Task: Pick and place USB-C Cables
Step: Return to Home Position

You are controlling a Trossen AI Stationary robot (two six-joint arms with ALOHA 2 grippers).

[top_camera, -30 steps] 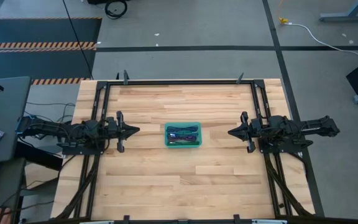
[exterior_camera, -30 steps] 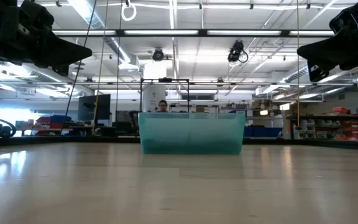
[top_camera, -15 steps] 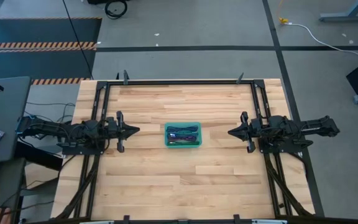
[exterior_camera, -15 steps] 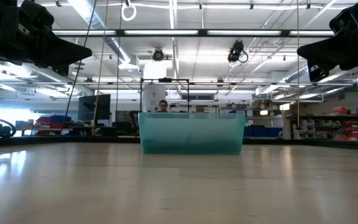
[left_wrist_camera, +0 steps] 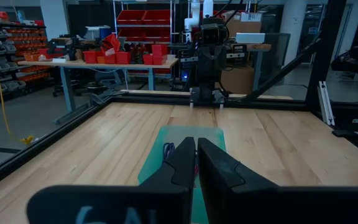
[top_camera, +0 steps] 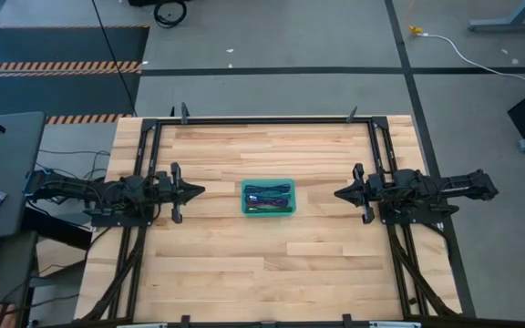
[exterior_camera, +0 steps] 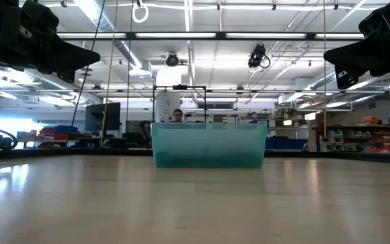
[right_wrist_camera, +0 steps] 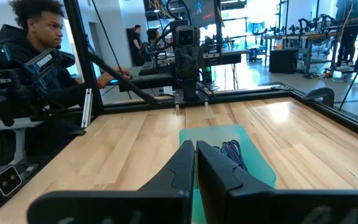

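A small teal tray [top_camera: 268, 198] stands at the middle of the table, also seen in the low view as the tray [exterior_camera: 208, 144]. Several USB-C cables [top_camera: 269, 196] lie bundled inside it, dark blue-purple, green and maroon; a blue-purple bundle [right_wrist_camera: 232, 150] shows in the right wrist view. My left gripper [top_camera: 200, 190] hovers above the table to the tray's left, shut and pointing at it. My right gripper [top_camera: 338, 193] hovers to the tray's right, shut and pointing at it. In the left wrist view my left gripper [left_wrist_camera: 196, 144] shows shut over the tray [left_wrist_camera: 188, 134].
Bare wooden table top [top_camera: 272, 264] lies all around the tray. A black frame [top_camera: 262, 120] runs along the table's edges. A person [right_wrist_camera: 39, 56] sits beyond the table's near edge. A white cord with a yellow plug [top_camera: 415, 31] lies on the floor.
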